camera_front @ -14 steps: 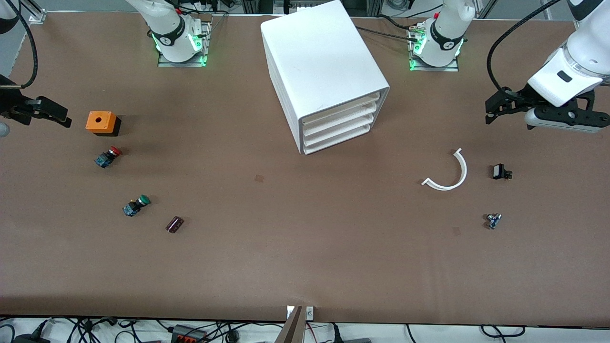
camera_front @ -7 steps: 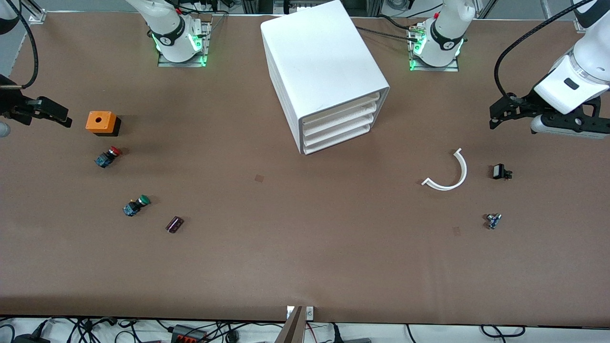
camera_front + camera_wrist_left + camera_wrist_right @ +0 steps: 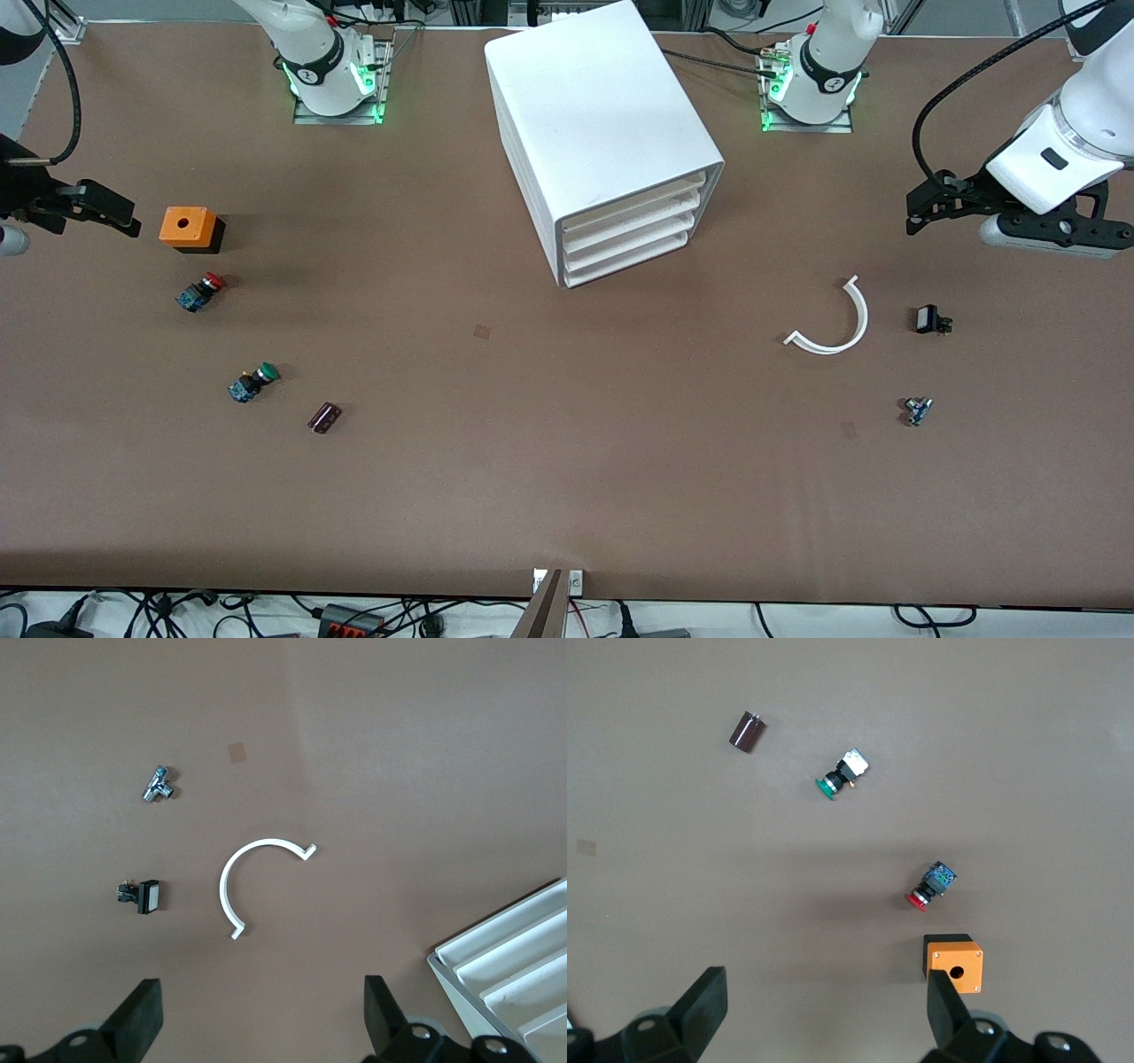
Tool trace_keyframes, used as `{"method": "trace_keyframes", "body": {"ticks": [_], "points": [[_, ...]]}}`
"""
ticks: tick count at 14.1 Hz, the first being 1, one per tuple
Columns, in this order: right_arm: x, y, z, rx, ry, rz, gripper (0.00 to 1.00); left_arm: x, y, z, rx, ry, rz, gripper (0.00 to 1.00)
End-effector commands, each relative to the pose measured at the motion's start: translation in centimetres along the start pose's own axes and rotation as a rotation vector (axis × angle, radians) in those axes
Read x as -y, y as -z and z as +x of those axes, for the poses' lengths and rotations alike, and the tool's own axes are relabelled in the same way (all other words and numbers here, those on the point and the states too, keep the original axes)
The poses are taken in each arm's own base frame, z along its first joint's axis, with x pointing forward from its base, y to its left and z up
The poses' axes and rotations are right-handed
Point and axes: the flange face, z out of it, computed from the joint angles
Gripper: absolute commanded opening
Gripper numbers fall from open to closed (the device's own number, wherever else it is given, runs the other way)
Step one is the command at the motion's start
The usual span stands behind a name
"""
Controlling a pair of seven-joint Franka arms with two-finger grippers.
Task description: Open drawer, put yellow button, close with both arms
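Observation:
The white cabinet (image 3: 594, 115) stands mid-table near the arms' bases, and its front corner shows in the left wrist view (image 3: 514, 966). The drawer (image 3: 633, 206), uppermost of four, sits flush with the three below it. The yellow button is out of view. My left gripper (image 3: 926, 202) hangs open and empty over bare table at the left arm's end, with both fingers spread wide in its wrist view (image 3: 261, 1023). My right gripper (image 3: 102, 208) hangs open and empty at the right arm's end, beside an orange box (image 3: 188, 227), and its wrist view (image 3: 824, 1014) shows nothing between the fingers.
A red-capped button (image 3: 201, 291), a green-capped button (image 3: 253, 382) and a dark cylinder (image 3: 324, 417) lie nearer the front camera than the orange box. Toward the left arm's end lie a white curved strip (image 3: 837, 323), a small black part (image 3: 930, 319) and a metal fitting (image 3: 917, 410).
The left arm's wrist has barely moved. The right gripper has barely moved. Nothing on the table has changed.

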Motion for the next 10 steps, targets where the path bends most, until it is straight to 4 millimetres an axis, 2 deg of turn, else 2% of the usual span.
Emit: {"method": "trace_keyframes", "body": {"ticks": [1, 10], "points": [[0.2, 0.3, -0.8, -0.003, 0.015, 0.004, 1.00, -0.1, 0.8, 0.4, 0.002, 0.001, -0.004, 1.00], [0.4, 0.2, -0.7, -0.003, 0.019, 0.004, 1.00, -1.1, 1.6, 0.7, -0.005, -0.007, -0.004, 1.00]]}}
